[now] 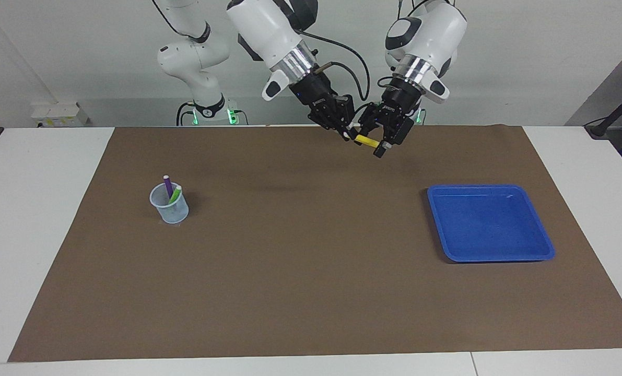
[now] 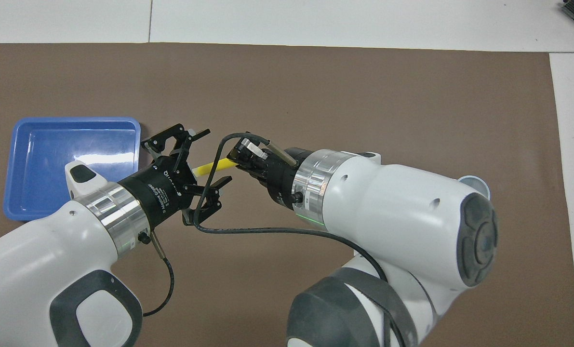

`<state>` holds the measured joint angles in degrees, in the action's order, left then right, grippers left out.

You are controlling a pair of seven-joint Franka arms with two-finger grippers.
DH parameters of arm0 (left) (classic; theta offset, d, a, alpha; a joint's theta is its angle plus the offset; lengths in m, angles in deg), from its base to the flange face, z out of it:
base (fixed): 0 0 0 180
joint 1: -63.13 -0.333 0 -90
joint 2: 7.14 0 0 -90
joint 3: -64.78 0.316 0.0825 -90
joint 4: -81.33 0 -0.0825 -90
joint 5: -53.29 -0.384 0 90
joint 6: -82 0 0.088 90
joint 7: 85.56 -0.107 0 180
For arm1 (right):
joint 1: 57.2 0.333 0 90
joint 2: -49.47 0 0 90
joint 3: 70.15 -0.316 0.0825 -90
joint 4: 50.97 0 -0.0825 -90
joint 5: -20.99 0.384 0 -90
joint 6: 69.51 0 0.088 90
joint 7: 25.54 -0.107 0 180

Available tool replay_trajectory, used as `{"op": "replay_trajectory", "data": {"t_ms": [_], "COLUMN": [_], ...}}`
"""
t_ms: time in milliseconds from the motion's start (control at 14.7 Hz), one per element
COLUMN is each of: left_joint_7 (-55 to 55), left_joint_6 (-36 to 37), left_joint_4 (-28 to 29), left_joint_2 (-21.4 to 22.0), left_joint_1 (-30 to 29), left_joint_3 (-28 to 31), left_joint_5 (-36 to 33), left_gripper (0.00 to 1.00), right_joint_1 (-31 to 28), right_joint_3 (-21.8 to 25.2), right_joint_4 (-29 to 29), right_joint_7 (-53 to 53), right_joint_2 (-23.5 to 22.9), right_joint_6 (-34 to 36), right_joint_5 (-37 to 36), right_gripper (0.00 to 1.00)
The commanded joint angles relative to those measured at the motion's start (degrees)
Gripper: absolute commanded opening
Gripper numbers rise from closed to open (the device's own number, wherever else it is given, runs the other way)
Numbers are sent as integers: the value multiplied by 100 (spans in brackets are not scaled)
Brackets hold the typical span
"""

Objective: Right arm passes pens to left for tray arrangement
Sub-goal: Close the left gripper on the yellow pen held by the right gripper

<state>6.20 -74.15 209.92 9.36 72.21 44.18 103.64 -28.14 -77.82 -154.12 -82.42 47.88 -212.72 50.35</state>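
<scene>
Handover step in hand, judged from the pose: slim yellow marker pen (image 1: 366, 139) up in the air between the two arms, over the robots' edge of the brown paper mat (image 1: 311, 292) covering the white bench (image 1: 39, 219). Gripped at one end by the black, blue-lit right gripper (image 1: 348, 133), fingers clamped tight on it. Black left gripper (image 1: 377, 137), without the blue light, drawn up around the pen's free end, fingers spread wide on either side of the shaft and not yet pinched on it; in the overhead view the yellow shaft (image 2: 213, 165) runs in between those open fingers.

Shallow bright-blue plastic tray (image 1: 491, 223) with raised rim lying bare on the mat toward the left arm's end, farther from the robots than the raised pen. Slim purple pen (image 1: 168, 184) and slim green pen (image 1: 175, 194) standing tilted in the small pale see-through cup (image 1: 170, 204) toward the right arm's end, well apart from the tray.

Next move, as a judgement: closing the left fingers squarely across the shaft before any release from the right, then opening the right fingers and drawing apart along the pen's axis to avoid twisting it loose. After that, carrying toward the tray. Two pens left to fetch.
</scene>
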Motion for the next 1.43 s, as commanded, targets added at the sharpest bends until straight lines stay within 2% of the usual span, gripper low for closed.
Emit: {"op": "replay_trajectory", "data": {"t_ms": [0,272,680,952,1224,1361], "left_joint_7": [9,-35,-35,-35,-35,-35], "left_joint_6": [-109,532,744,990,1175,1184], "left_joint_4": [-151,-124,-133,-124,-133,-133], "left_joint_2": [-217,55,143,257,336,336], "left_joint_1": [-2,-160,-213,-309,-380,-424], "left_joint_3": [-59,-50,-41,-41,-41,-41], "left_joint_5": [-104,-227,-254,-254,-254,-263], "left_gripper": [86,86,84,69,68,61], "right_joint_1": [-22,-22,-22,-22,-22,-22], "right_joint_3": [-15,-15,-15,-15,-15,-15], "right_joint_4": [-135,-135,-135,-135,-127,-126], "right_joint_7": [72,72,72,72,81,81], "right_joint_2": [124,115,115,115,115,115], "right_joint_6": [-75,-93,-93,-93,-102,-102], "right_joint_5": [149,149,149,149,149,149], "right_gripper": [0,0,0,0,0,0]}}
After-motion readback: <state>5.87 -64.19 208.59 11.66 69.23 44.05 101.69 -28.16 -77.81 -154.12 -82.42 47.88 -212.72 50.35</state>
